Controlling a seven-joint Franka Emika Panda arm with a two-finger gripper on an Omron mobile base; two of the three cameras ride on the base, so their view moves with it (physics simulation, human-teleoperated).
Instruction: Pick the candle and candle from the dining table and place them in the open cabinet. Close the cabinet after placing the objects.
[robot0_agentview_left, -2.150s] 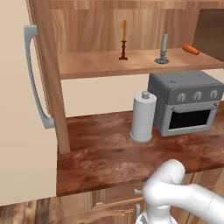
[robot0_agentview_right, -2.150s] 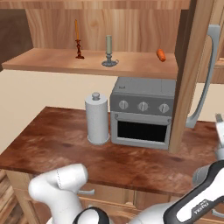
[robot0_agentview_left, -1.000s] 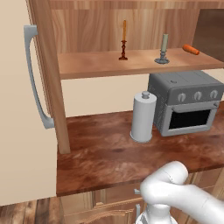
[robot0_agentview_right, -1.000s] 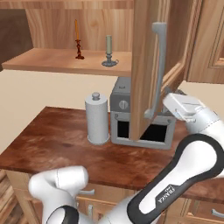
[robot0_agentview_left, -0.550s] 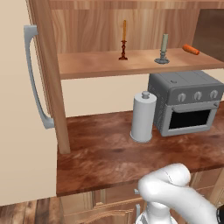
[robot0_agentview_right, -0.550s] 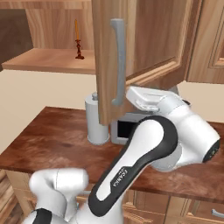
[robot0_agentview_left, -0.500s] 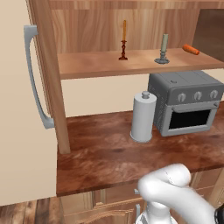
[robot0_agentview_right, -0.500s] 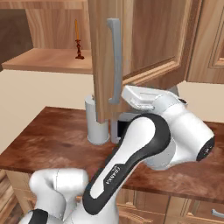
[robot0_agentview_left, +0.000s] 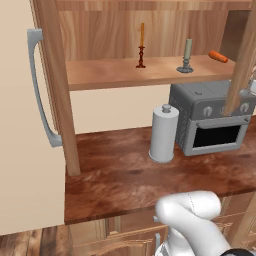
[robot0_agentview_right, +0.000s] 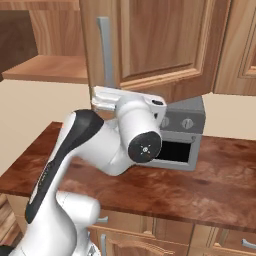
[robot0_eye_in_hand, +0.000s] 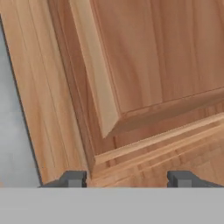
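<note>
cabinet shelf (robot0_agentview_left: 115, 77), orange candle (robot0_agentview_left: 141, 46), beige candle (robot0_agentview_left: 186, 56)

Two candles (robot0_agentview_left: 142, 45) (robot0_agentview_left: 187, 56), one carrot (robot0_agentview_left: 218, 56), one paper-towel roll (robot0_agentview_left: 164, 133), one toaster oven (robot0_agentview_left: 210, 120), two cabinet doors (robot0_agentview_left: 55, 85) (robot0_agentview_right: 155, 45).

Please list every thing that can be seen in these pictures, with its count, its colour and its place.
candles: two, one orange taper and one beige stub, standing on the cabinet shelf
orange object: one, on the shelf's right end
cabinet door: one, medium brown with a grey bar handle, partly swung over the shelf
toaster oven: one, grey, on the counter
paper towel roll: one, white, left of the oven
counter: one, reddish-brown
gripper: one, dark tips close to the door panel
</note>
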